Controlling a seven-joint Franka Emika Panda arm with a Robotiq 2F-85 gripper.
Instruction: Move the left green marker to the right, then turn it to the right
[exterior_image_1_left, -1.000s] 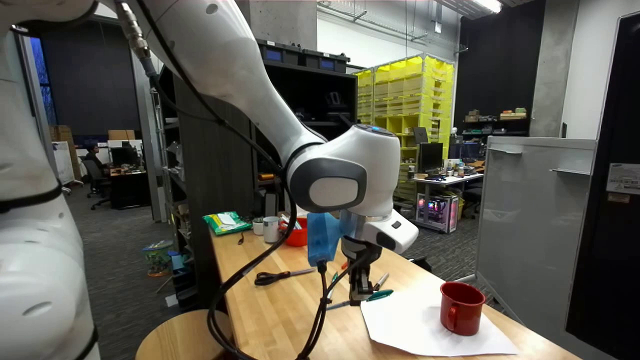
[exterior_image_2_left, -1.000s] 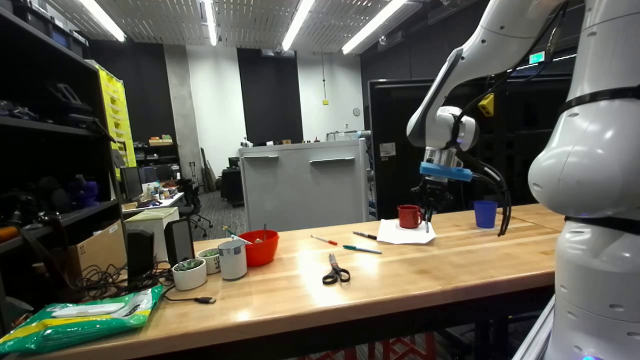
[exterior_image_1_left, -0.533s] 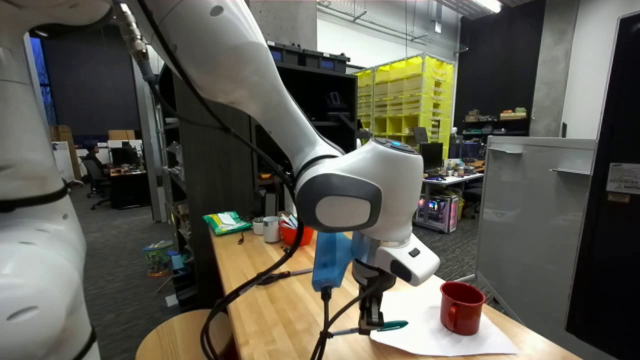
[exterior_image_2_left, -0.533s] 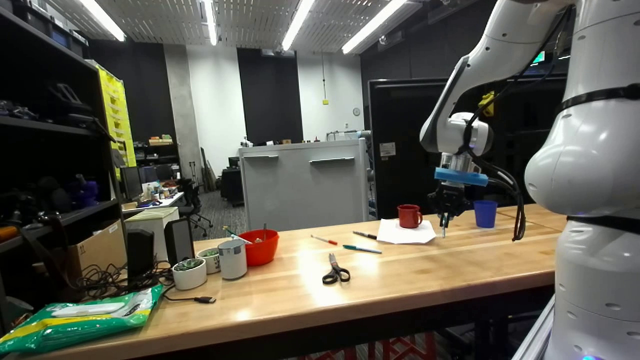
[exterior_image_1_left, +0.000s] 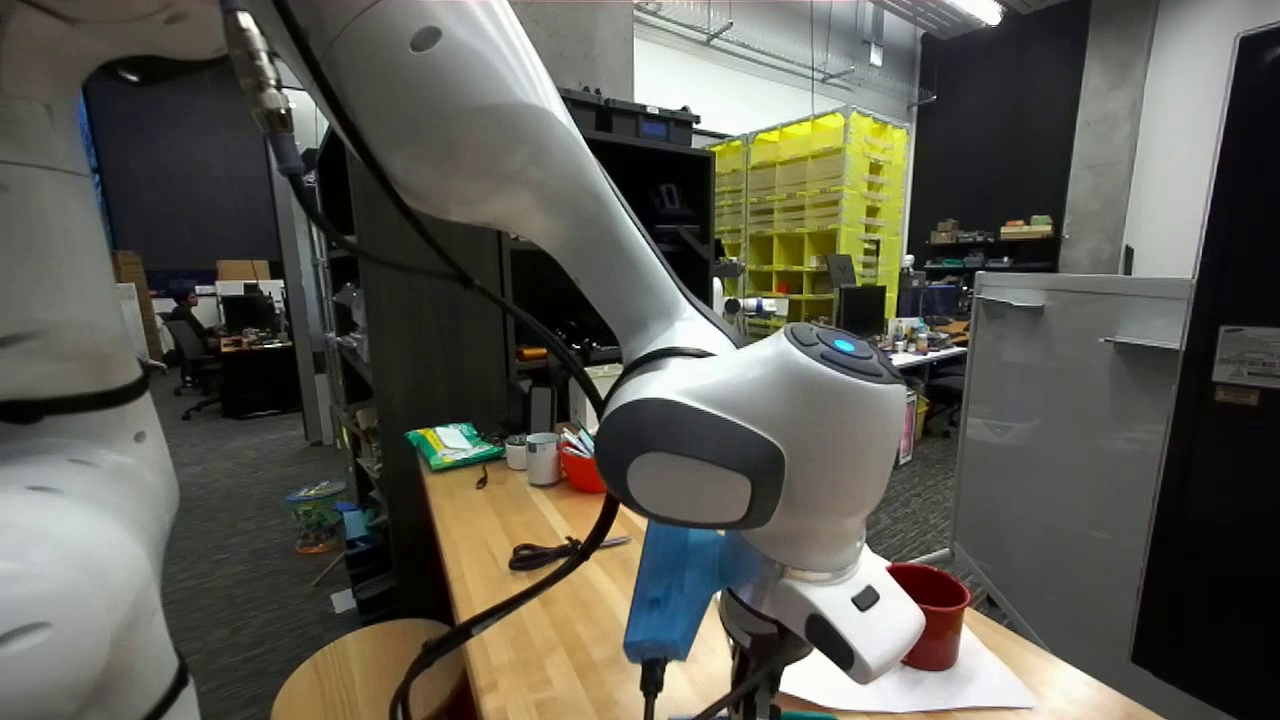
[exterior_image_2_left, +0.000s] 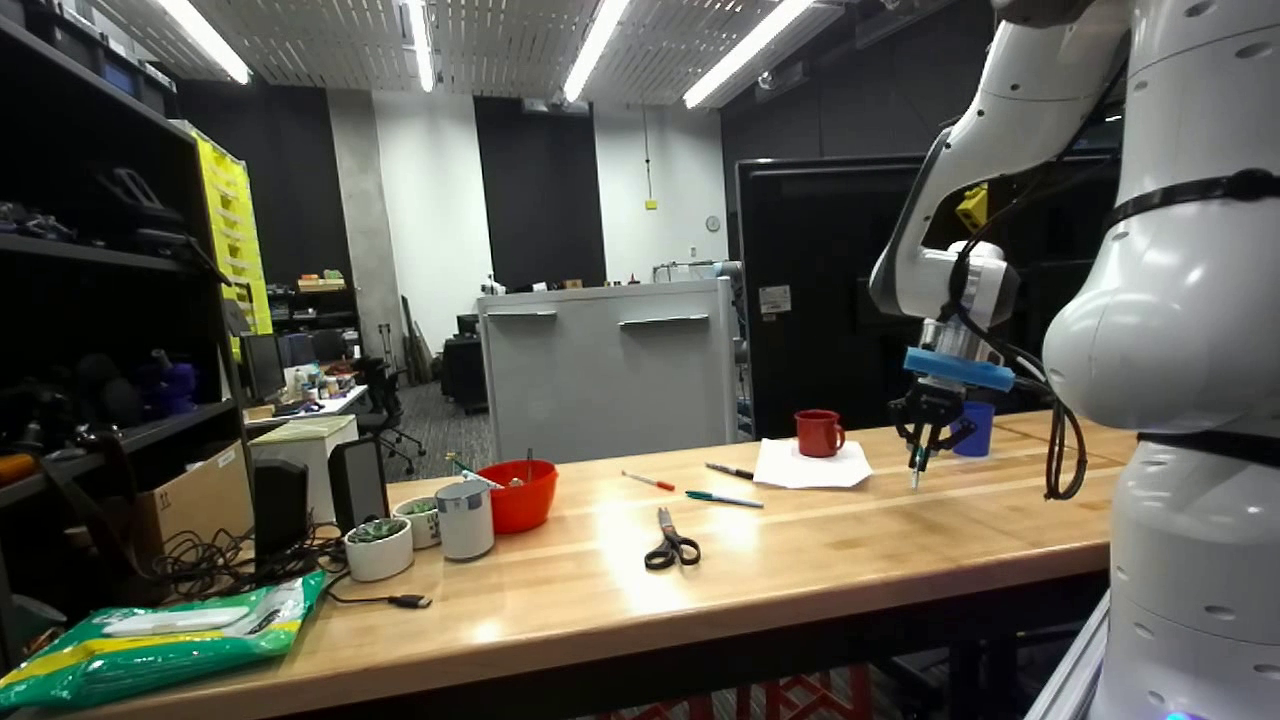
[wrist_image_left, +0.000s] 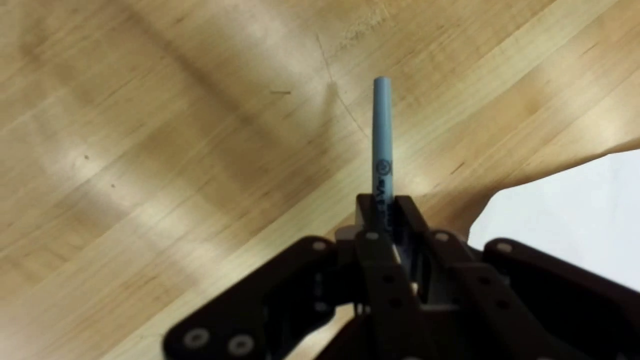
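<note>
My end effector (wrist_image_left: 385, 202) is clamped on the green marker (wrist_image_left: 382, 125), jaws snug on either side of the barrel, free end poking out past them in the wrist view. Grasp: done. Move right: looks done or close to it; in an exterior view the other green marker (exterior_image_2_left: 723, 498) lies well off to the left of my end effector, paper (exterior_image_2_left: 785, 474) and red mug (exterior_image_2_left: 818, 434) also left but nearer, blue cup (exterior_image_2_left: 981, 430) partly hidden just behind it. Can't prove which one the task means by "left"; assuming it's the one I hold. Turn right: nothing here confirms it, so I'd log it as open. Also left: set down and release. Free end looks low over the surface (exterior_image_2_left: 820, 550) below my end effector; contact or gap, can't tell.
</note>
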